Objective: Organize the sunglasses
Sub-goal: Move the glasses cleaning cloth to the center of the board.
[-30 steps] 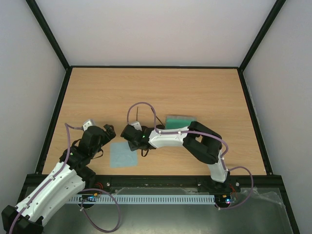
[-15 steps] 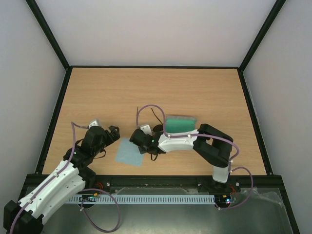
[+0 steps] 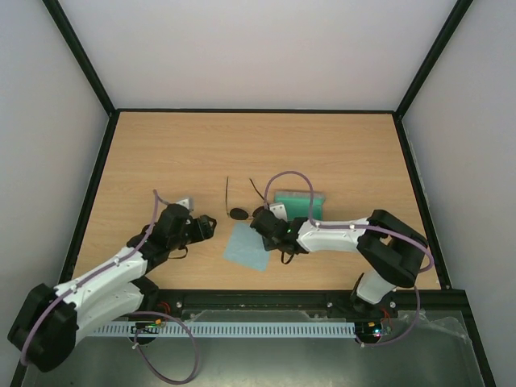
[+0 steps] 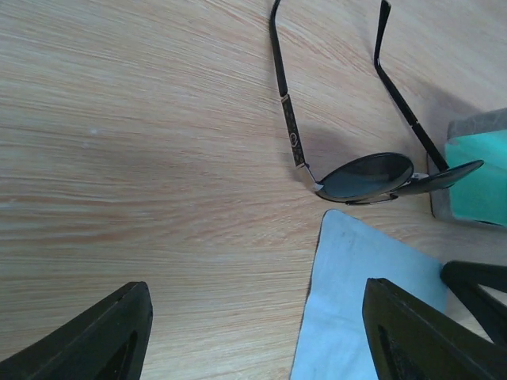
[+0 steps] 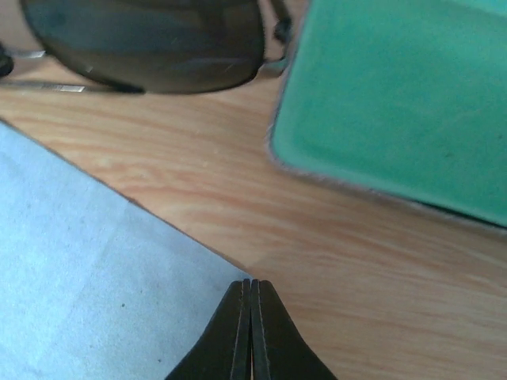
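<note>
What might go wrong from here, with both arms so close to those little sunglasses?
1. The right gripper looks shut on the edge of the light blue cloth, right beside the sunglasses. A tug on the cloth may knock a lens.
2. The left gripper stands open, facing the thin wire frame with its temples unfolded. A clumsy pinch might bend or flick them.
3. Both grippers crowd one small spot near the teal-lined case, so they might bump.

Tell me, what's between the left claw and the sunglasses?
Bare wooden table and part of the blue cloth, as the left wrist view shows. Nothing else sits between the left claw and the sunglasses; the blue cloth lies partly in the way.
</note>
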Controlling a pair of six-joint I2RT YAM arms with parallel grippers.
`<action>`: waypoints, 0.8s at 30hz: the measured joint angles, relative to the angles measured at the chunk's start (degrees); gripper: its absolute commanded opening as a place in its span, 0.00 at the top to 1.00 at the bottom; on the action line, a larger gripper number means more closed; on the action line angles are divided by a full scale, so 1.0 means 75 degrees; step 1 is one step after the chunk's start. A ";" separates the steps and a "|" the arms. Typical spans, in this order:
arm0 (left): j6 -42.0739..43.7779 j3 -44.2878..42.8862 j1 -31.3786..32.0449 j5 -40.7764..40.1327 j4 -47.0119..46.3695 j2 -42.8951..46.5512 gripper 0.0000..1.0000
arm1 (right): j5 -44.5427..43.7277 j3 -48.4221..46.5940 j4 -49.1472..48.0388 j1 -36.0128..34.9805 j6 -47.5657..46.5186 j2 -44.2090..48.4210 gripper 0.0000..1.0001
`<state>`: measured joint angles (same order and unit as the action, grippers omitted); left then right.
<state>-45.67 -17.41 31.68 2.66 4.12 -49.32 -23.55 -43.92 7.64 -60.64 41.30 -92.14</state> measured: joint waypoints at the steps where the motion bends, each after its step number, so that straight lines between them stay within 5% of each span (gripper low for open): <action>1: 0.0152 -0.0061 0.0032 0.0044 -0.0087 -0.0259 0.29 | 0.0041 0.0041 -0.0035 0.0143 -0.0055 0.0052 0.99; 14: 0.0609 -0.0589 0.0073 0.0335 -0.1137 -0.1792 0.33 | 0.0737 -0.0962 -0.0498 0.0962 -0.0970 -0.0702 0.99; 24: 0.0574 -0.0595 0.0565 0.0391 -0.1539 -0.2119 0.35 | 0.0717 -0.0522 -0.0484 0.1215 -0.1052 -0.0516 0.99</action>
<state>-41.36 -21.87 35.92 5.58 -7.42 -65.21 -18.17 -47.83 4.01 -51.53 33.41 -96.01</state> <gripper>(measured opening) 0.661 0.017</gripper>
